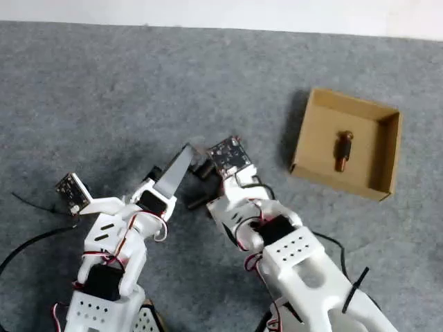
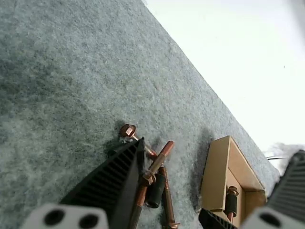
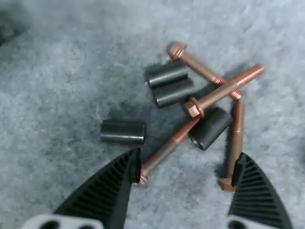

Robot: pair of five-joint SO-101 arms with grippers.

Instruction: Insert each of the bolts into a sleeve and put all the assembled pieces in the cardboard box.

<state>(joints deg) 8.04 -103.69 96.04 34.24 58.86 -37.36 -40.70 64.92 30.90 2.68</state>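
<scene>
Our left arm (image 1: 111, 249) runs from seven o'clock in the high view toward one o'clock. Its wrist is rolled so that the left gripper (image 1: 173, 173) lies slantwise with its jaws spread wide. Our right arm (image 1: 291, 256) runs from five o'clock toward eleven o'clock and is bent down at the wrist. The right gripper (image 1: 201, 185) hangs low, its ribbed black fingers (image 3: 109, 186) parted. We hold the two grippers just beside each other near the middle.

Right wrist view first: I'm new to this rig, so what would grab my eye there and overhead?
A tangle of copper bolts and dark sleeves lies on the grey carpet just ahead of the open right gripper. In the high view, the cardboard box at the right holds one assembled piece.
</scene>
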